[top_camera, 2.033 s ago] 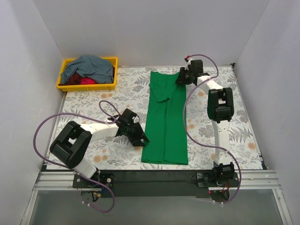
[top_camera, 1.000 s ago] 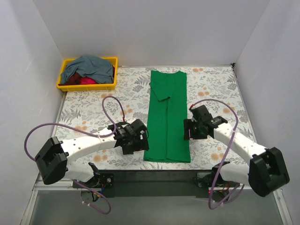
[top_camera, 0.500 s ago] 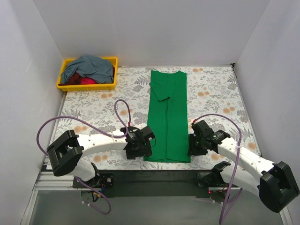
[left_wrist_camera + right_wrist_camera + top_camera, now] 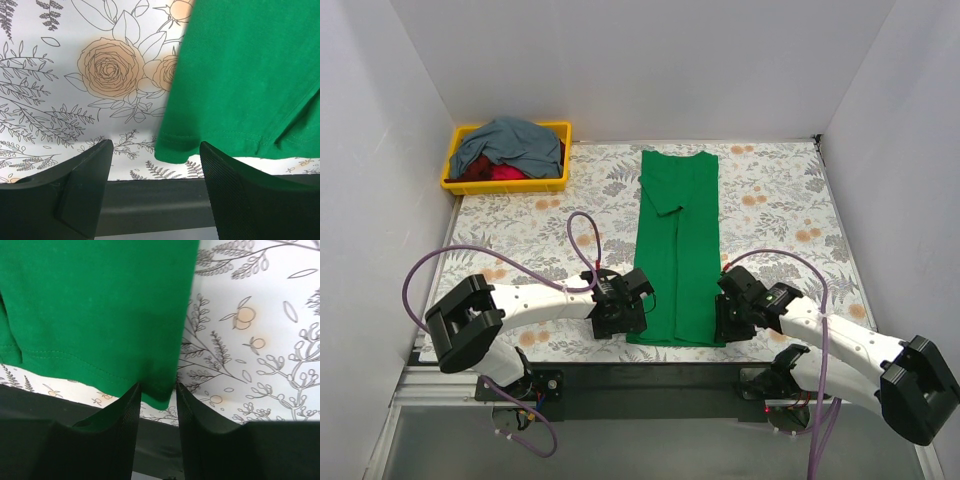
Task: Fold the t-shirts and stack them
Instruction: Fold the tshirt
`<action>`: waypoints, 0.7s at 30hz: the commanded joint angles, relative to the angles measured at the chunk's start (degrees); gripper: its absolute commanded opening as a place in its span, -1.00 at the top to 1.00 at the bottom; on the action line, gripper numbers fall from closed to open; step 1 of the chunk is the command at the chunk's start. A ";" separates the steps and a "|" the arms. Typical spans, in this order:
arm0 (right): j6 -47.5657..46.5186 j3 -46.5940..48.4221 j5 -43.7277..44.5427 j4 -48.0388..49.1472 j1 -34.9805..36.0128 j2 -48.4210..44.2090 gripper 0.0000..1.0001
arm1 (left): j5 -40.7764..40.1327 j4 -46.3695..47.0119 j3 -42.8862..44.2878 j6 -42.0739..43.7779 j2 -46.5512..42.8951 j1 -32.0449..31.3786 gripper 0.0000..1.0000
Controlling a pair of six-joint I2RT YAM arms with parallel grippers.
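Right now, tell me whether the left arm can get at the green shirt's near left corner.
Probably yes. The left gripper is open and down at the table, its fingers either side of the green shirt at its near hem corner, with nothing between them and the cloth.

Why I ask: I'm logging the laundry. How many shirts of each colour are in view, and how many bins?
Green t-shirt: 1
Grey-blue t-shirt: 1
Bright red t-shirt: 1
Dark red t-shirt: 1
Yellow bin: 1
Total: 5

Four t-shirts (image 4: 678, 250) (image 4: 510, 140) (image 4: 505, 172); one bin (image 4: 451, 184); two grippers (image 4: 636, 303) (image 4: 725, 320).
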 commanded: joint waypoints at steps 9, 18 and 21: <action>6.54 1.18 7.52 -4.82 8.51 7.58 0.55 | -0.08 1.06 1.46 -0.11 0.81 -0.23 -0.37; 5.84 1.98 8.06 -6.23 8.78 7.15 0.97 | 0.45 1.06 2.24 0.41 2.48 -0.67 -0.24; 5.67 2.33 7.79 -6.14 8.78 6.53 0.97 | 0.53 0.88 2.51 0.50 3.36 -0.67 -0.10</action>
